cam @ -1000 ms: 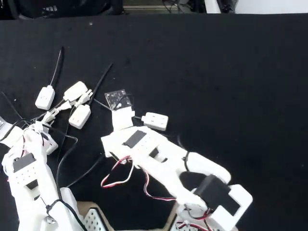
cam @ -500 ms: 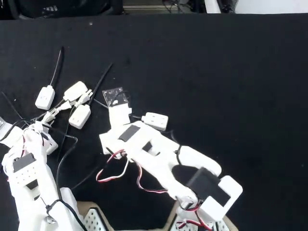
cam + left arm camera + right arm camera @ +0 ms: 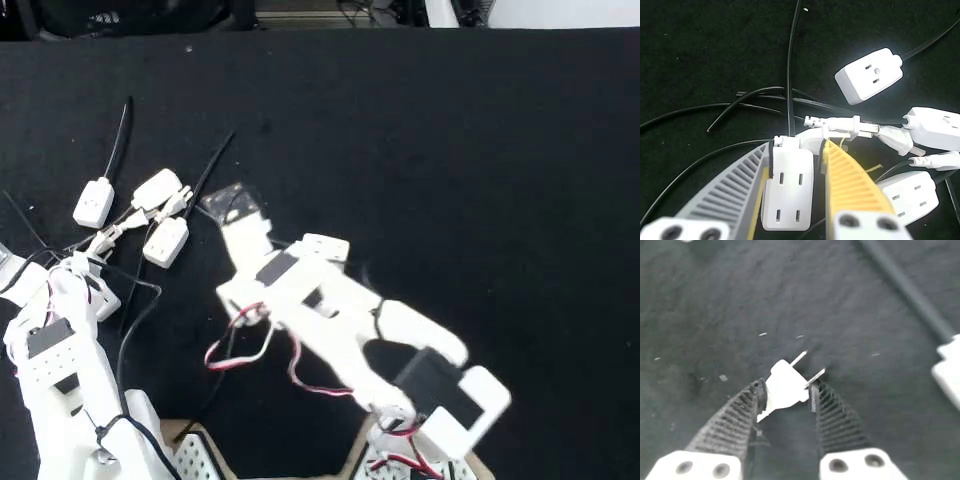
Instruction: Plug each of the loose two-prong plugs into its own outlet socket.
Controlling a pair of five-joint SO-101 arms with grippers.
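- Jaws of the right gripper are closed on a white two-prong plug, pinching its body from both sides; the prongs point out past the fingertips over the black table.
- Jaws of the left gripper clamp a white outlet socket between the grey and yellow fingers, its slots facing the wrist camera.
- Three loose sockets lie close together near the left arm, among tangled black cords.
- One lone socket lies just beside the right arm, apart from that cluster.
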